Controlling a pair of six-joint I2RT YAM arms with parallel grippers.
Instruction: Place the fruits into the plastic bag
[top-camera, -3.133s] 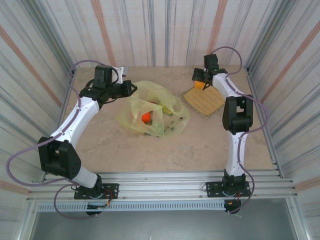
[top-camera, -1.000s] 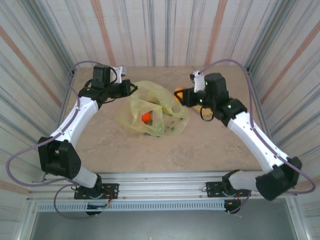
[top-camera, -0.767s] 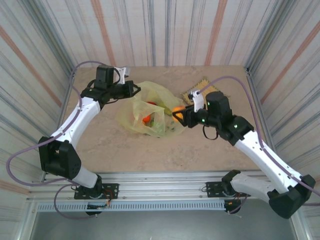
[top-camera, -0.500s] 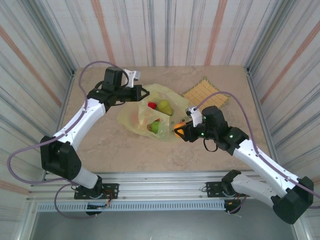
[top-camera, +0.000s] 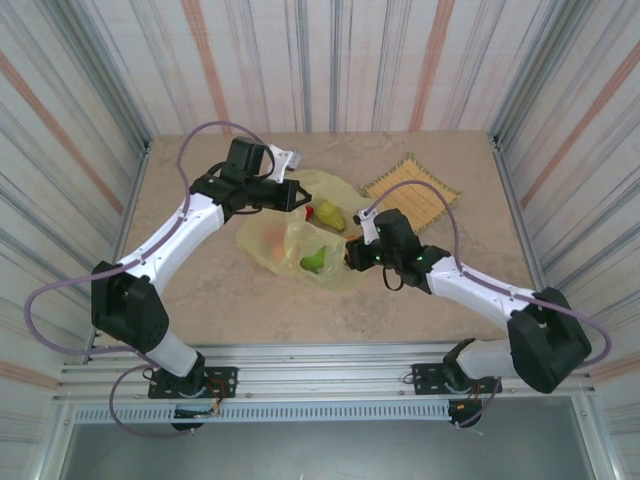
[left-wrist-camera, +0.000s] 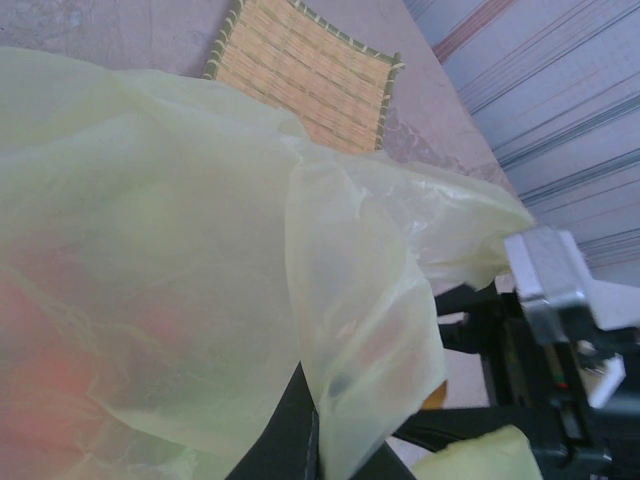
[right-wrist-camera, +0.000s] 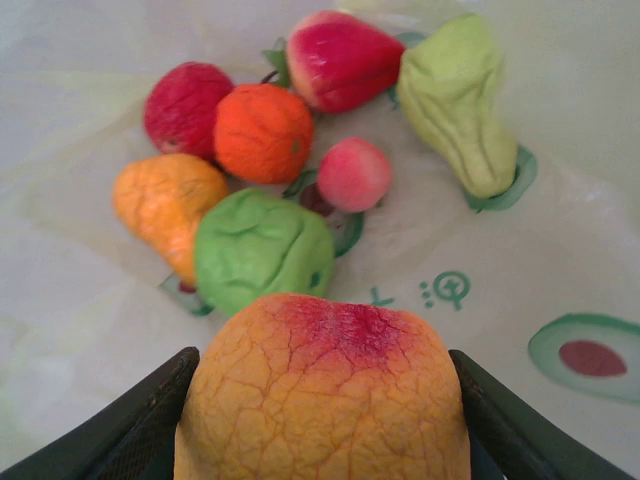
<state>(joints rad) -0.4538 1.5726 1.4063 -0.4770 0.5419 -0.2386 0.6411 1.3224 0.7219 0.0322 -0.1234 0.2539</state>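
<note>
Both arms moved inward: the left gripper (top-camera: 298, 197), closed on the rim of the plastic bag (top-camera: 285, 240), holds it open at centre. The right gripper (top-camera: 351, 258), come from the mat (top-camera: 412, 192) at 1 o'clock, grips an orange fruit (right-wrist-camera: 325, 390) above seven fruits (right-wrist-camera: 262, 135) inside. Probably only the release remains.

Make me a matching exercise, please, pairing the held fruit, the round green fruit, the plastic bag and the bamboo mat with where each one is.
Things:
1. blushed orange fruit
2. round green fruit
3. plastic bag
4. bamboo mat

Places:
A. flat on the table, to the far right of the bag
B. held at its edge by the left claw
C. gripped by the right claw
D. lying inside the bag among other fruits

Pairs: 1-C; 2-D; 3-B; 4-A.
</note>
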